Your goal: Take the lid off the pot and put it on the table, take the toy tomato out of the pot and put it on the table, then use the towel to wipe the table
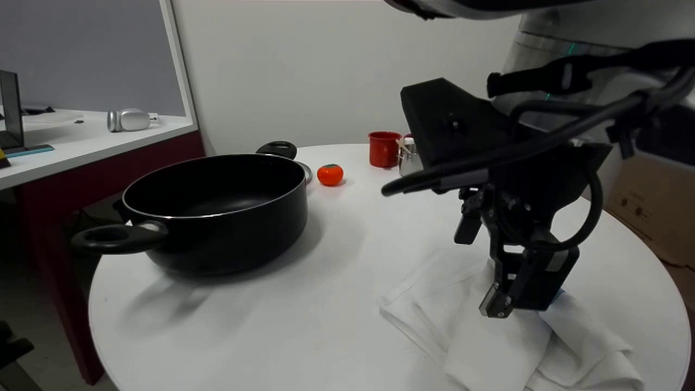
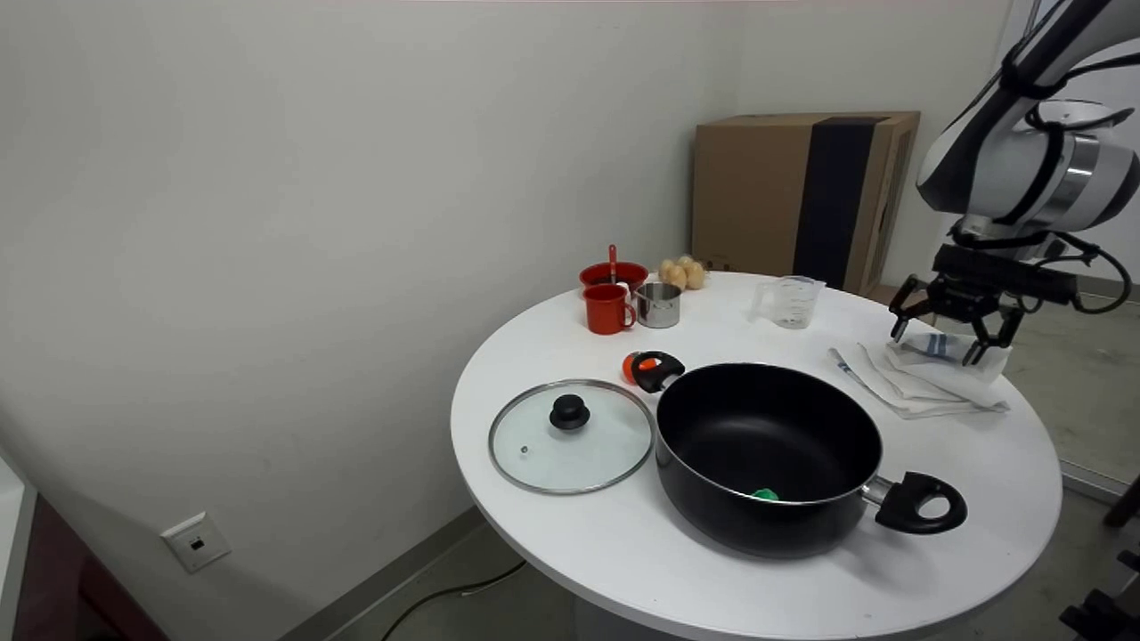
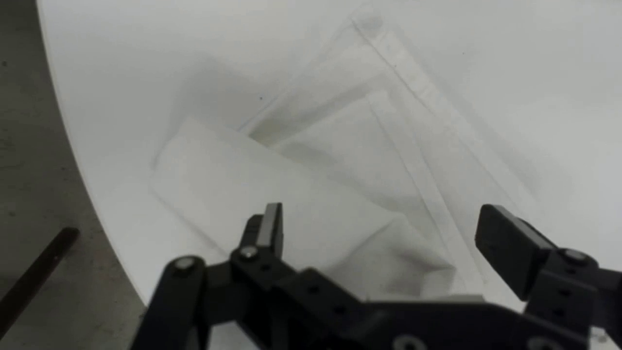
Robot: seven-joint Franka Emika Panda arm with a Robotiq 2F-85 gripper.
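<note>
A round white table carries a wide black pot, which stands uncovered. Its glass lid lies flat on the tabletop, knob up, right beside the pot; whether the two touch is hard to tell. The toy tomato, small and bright red, rests on the table just past the pot, with a red cup farther back. Judging by this, the first two parts of the task look done: the lid is off and the tomato is out, both set on the table. A bit of something green shows inside the pot; what it is cannot be made out.

The wiping appears to be what is left. The towel, white with blue stripes, lies rumpled and partly folded near the table's edge, apart from the pot. Low over it is the gripper, jaws spread wide and grasping nothing; whether its tips touch the cloth is unclear. The step in hand seems to be taking hold of the towel, with wiping to follow.
</note>
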